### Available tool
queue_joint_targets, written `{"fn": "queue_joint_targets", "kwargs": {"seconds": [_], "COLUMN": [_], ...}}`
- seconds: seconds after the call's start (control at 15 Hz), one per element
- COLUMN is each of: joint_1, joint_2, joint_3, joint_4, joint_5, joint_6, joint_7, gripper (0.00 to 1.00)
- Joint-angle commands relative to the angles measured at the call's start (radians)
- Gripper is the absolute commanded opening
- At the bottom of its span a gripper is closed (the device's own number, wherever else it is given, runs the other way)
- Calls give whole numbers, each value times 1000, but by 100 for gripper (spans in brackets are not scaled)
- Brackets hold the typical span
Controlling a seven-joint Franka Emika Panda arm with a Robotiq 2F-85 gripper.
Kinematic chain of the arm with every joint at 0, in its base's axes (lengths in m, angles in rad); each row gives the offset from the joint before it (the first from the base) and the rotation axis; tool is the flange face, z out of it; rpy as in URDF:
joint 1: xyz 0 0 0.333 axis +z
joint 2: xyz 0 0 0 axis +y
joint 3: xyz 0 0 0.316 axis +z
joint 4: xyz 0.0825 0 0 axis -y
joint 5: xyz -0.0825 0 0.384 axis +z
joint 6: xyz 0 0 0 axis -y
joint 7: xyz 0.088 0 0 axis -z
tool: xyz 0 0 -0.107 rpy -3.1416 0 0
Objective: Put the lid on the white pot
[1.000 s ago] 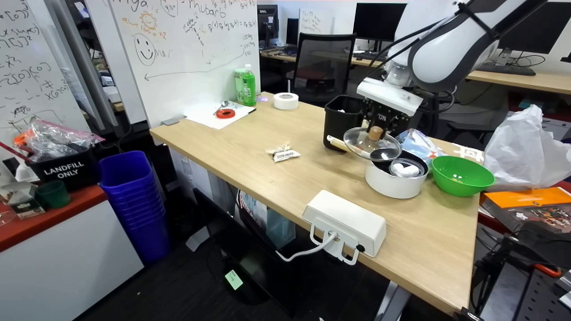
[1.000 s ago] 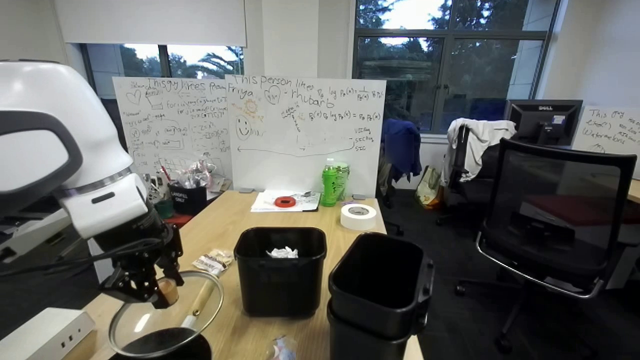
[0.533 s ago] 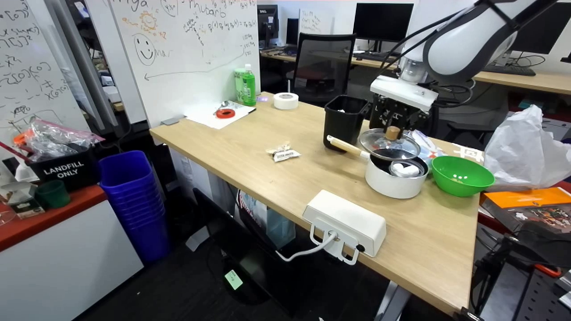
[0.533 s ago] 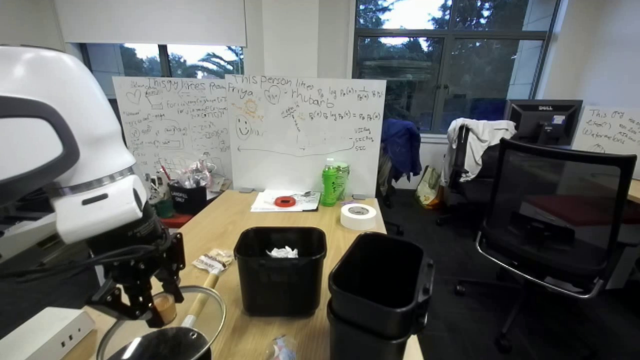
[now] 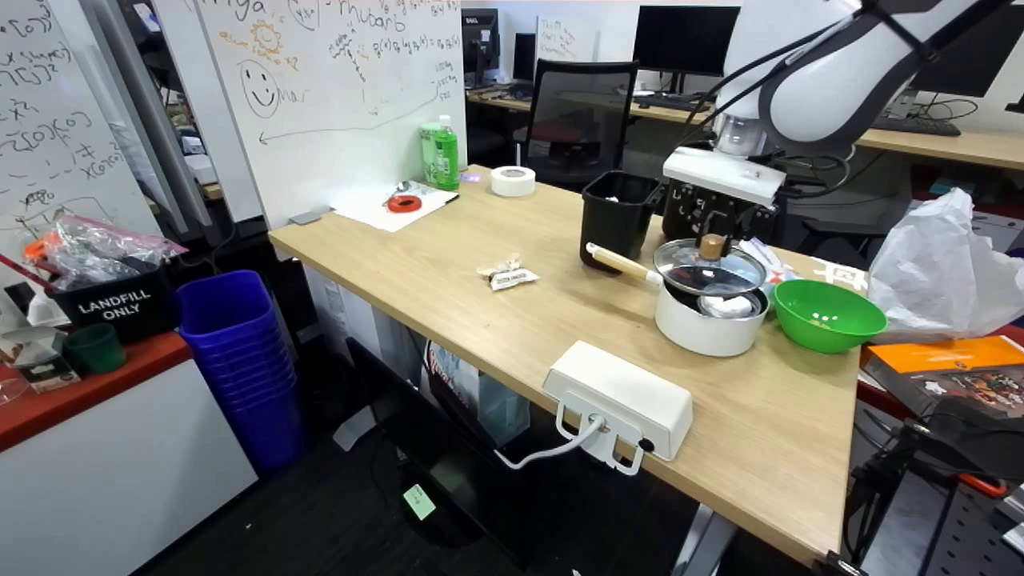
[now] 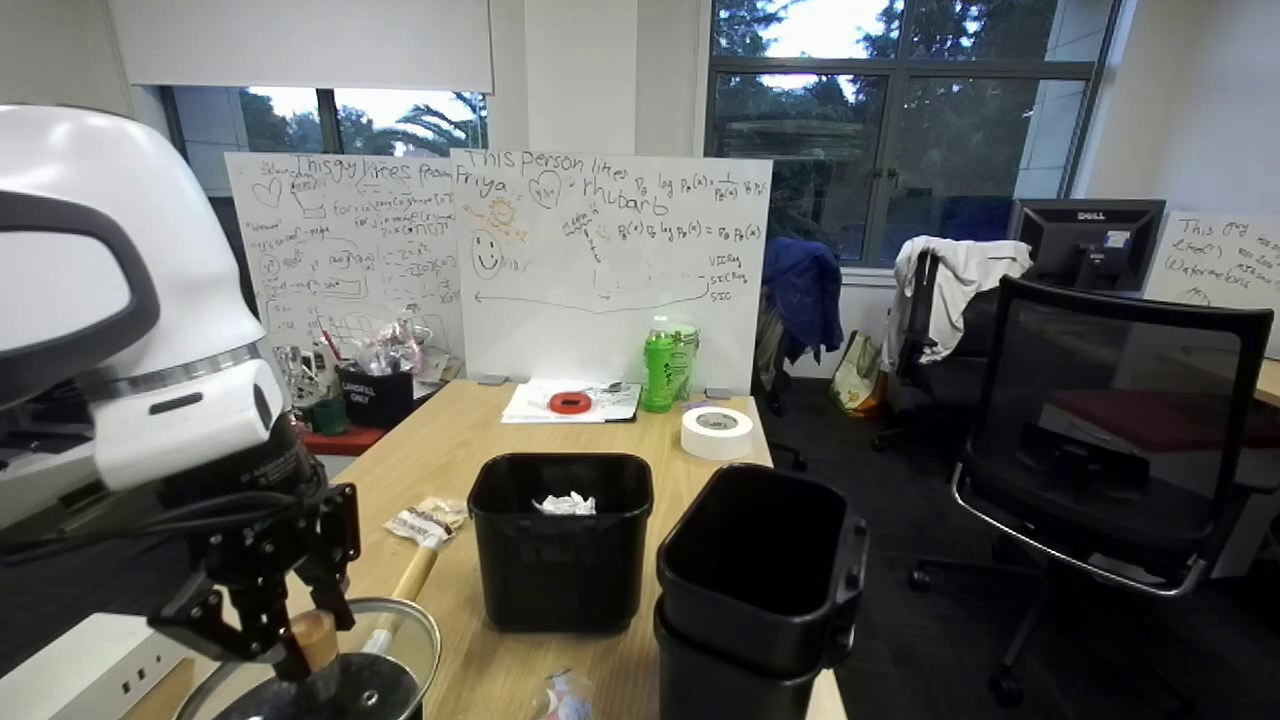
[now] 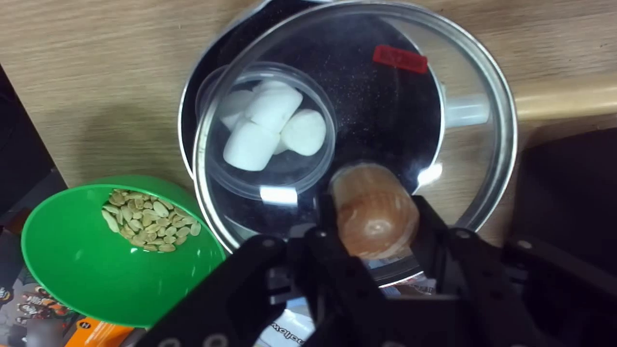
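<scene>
The lid is a clear glass disc with a metal rim and a wooden knob; it shows in both exterior views [image 5: 678,262] [image 6: 437,650] and the wrist view [image 7: 356,130]. My gripper [image 5: 712,240] is shut on the knob, with one finger on each side of it in the wrist view [image 7: 373,207]. The white pot [image 5: 708,332] stands on the table with its handle toward the black bin. The lid is just above the pot, slightly tilted and offset toward the handle. Part of the pot's dark inside [image 7: 205,77] shows uncovered. Whether lid and rim touch is unclear.
A clear cup of marshmallows [image 7: 274,125] sits inside the pot. A green bowl [image 5: 828,316] with nuts stands close beside it. A black bin [image 5: 616,220] stands by the handle. A white box [image 5: 620,396] sits at the table edge. A packet [image 5: 510,276] lies on the table.
My gripper has carried the lid toward the pot, away from the handle's end. The lid now covers more of the pot. The pot has not moved.
</scene>
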Motion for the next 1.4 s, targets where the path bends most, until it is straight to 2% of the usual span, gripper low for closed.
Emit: {"fn": "queue_joint_targets", "kwargs": {"seconds": [0.0, 1.33], "joint_1": [-21, -31], "joint_2": [30, 114], "joint_3": [20, 22], "joint_4": [35, 96], "joint_5": [-58, -12], "joint_6": [-49, -109], "joint_7": [60, 25], "gripper": [16, 16]}}
